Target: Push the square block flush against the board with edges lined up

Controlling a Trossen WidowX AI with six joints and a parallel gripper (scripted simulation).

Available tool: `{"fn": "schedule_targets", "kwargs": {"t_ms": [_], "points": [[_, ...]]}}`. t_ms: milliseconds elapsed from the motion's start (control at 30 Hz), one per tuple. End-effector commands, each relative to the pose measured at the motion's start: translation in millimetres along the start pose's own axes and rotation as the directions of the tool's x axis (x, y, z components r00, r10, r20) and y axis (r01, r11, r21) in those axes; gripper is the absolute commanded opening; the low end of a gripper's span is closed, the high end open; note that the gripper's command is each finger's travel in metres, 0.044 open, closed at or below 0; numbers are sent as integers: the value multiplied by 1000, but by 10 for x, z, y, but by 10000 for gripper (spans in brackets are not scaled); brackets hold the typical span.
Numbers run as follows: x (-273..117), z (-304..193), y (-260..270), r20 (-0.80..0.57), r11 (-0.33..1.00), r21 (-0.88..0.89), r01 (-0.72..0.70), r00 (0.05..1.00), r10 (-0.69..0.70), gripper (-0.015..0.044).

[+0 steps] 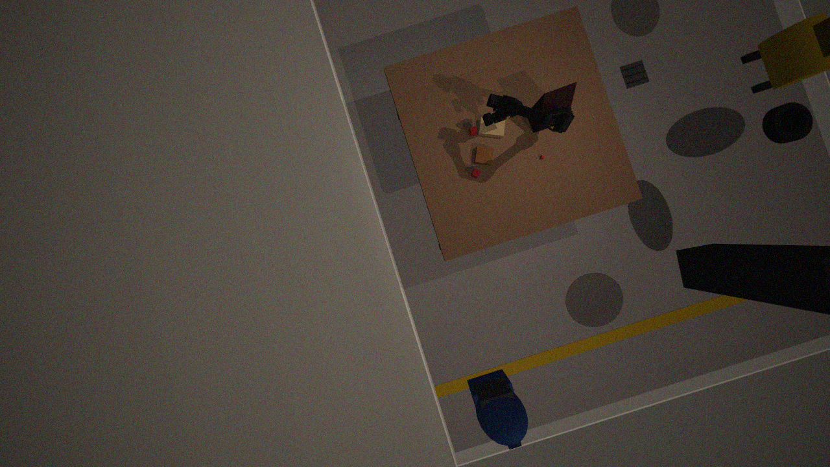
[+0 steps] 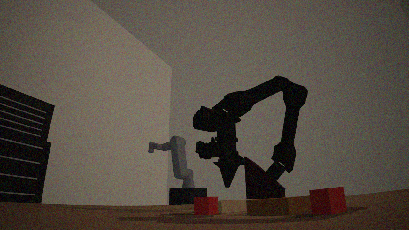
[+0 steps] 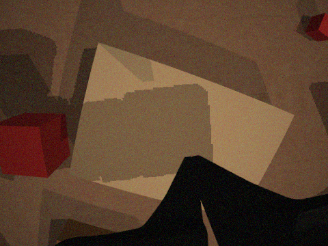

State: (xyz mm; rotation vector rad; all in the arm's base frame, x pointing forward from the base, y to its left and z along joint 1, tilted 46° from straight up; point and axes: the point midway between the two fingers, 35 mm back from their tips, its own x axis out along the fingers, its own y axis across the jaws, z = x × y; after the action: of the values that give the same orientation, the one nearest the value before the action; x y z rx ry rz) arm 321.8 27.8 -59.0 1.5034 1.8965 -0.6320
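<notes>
The black jointed arm [image 1: 525,110] [image 2: 264,92] arches over, its clenched, empty black fingers [image 2: 227,186] pointing down above the cream rectangular board [image 1: 494,130] [image 2: 233,206] [image 3: 239,130]. The orange square block [image 1: 484,154] [image 2: 267,207] [image 3: 76,229] lies near the board, apart from it.

Red cubes [image 1: 473,131] [image 2: 205,205] [image 3: 25,148], grey robot arm [image 2: 178,157] on black pedestal [image 2: 180,197], yellow floor stripe [image 1: 580,344], dark slatted cabinet [image 2: 22,148]
</notes>
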Motion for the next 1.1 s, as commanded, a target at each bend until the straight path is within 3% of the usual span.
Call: {"fn": "schedule_targets", "kwargs": {"t_ms": [0,367,500,667,1067], "points": [[-3,191,-54,0,993,117,-4,1000,4,0],[66,667,-333,-29,895,445,11,1000,3,0],[99,674,-336,-30,893,450,11,1000,3,0],[621,651,-338,-33,893,450,12,999,3,0],[617,605,-306,-32,893,450,11,999,3,0]]}}
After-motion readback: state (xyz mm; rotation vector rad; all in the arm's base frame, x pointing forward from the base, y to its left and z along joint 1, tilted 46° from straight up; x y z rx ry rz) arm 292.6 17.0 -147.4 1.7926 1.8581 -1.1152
